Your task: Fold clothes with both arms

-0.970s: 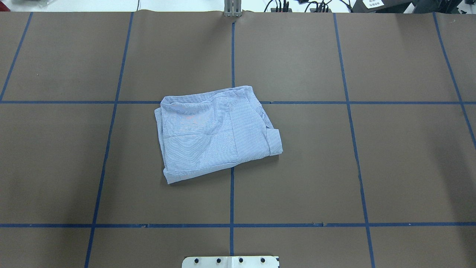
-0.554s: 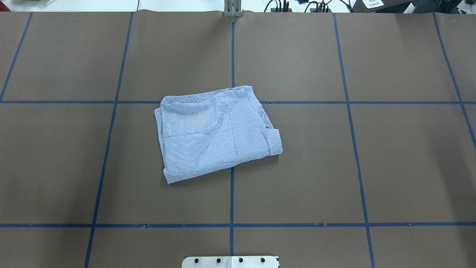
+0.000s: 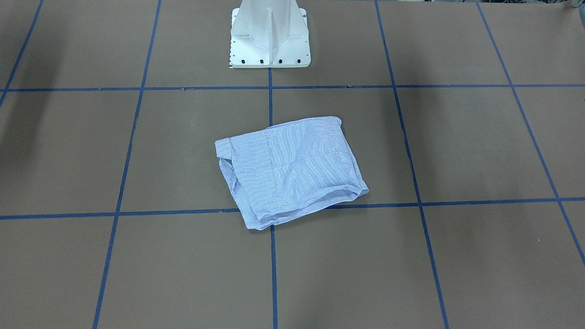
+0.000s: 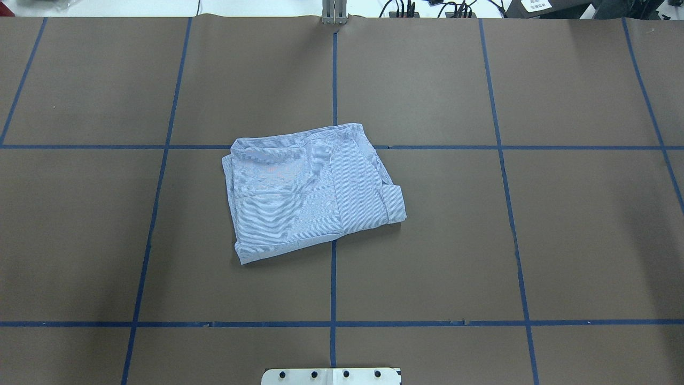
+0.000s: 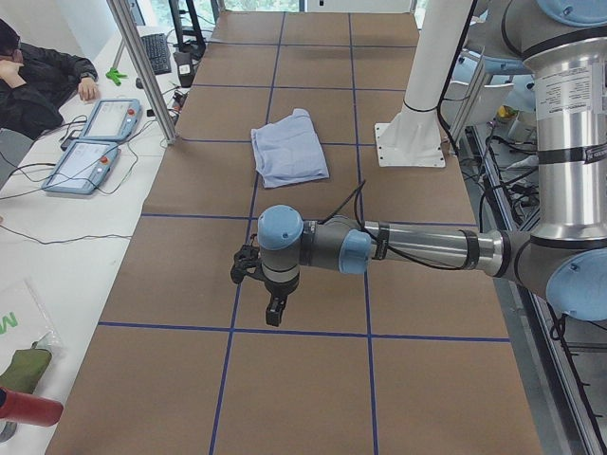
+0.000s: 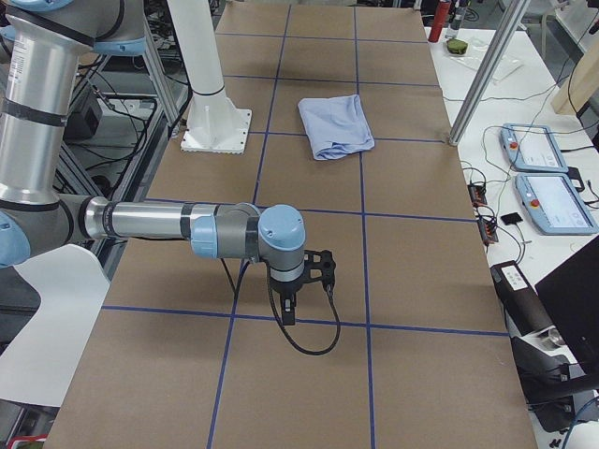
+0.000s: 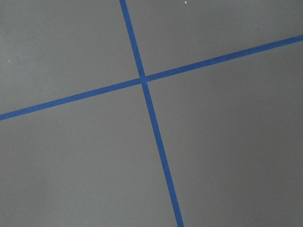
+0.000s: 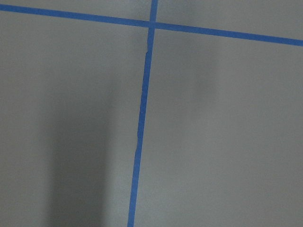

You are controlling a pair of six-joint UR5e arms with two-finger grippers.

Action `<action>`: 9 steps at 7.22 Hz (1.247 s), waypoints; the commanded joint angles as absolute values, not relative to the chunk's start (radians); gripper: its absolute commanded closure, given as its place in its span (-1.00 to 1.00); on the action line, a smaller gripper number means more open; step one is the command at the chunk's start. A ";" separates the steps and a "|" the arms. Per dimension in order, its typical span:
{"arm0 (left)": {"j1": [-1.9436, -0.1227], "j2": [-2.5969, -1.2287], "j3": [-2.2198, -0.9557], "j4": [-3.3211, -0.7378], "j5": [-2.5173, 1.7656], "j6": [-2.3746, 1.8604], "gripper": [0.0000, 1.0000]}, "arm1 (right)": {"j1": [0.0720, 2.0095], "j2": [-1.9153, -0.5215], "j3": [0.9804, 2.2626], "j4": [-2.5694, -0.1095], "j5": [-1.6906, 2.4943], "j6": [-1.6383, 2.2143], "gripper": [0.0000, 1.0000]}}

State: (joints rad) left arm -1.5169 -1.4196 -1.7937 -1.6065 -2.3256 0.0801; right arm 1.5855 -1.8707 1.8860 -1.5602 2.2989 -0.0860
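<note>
The clothes are one light blue striped shirt point(image 4: 307, 190), folded into a compact, slightly skewed rectangle near the table's middle; it also shows as the shirt point(image 3: 292, 171), point(image 5: 289, 147), point(image 6: 335, 124). Nothing touches it. My left arm reaches low over the table's left end, its gripper point(image 5: 270, 308) pointing down, far from the shirt. My right arm does the same at the right end with its gripper point(image 6: 288, 313). I cannot tell whether either is open or shut. Both wrist views show only brown table and blue tape.
The white pedestal base point(image 3: 269, 36) stands at the robot's edge of the brown table point(image 4: 481, 240). Two teach pendants point(image 5: 95, 142) and cables lie on the side bench beyond an aluminium post point(image 5: 142, 66). A person point(image 5: 38, 81) sits there.
</note>
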 commanded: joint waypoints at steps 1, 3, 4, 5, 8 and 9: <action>-1.570 -1.407 -1.795 -1.585 -2.359 0.094 -1.00 | 1.586 -1.870 1.884 -1.559 2.304 -0.086 -1.00; -1.633 -1.405 -1.767 -1.594 -2.361 0.089 -1.00 | 1.586 -1.870 1.884 -1.559 2.304 -0.086 -1.00; -1.638 -1.407 -1.764 -1.591 -2.359 0.080 -1.00 | 1.586 -1.870 1.884 -1.559 2.304 -0.086 -1.00; -1.638 -1.410 -1.772 -1.597 -2.359 0.081 -1.00 | 1.586 -1.870 1.884 -1.559 2.304 -0.086 -1.00; -1.635 -1.410 -1.763 -1.641 -2.338 0.084 -1.00 | 1.586 -1.870 1.884 -1.557 2.304 -0.086 -1.00; -1.635 -1.410 -1.763 -1.641 -2.324 0.086 -1.00 | 1.586 -1.870 1.884 -1.559 2.304 -0.090 -1.00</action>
State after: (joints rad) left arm -1.6361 -1.4103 -1.7635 -1.6349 -2.3387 0.0845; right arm 1.5861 -1.8699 1.8841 -1.5574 2.3040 -0.0869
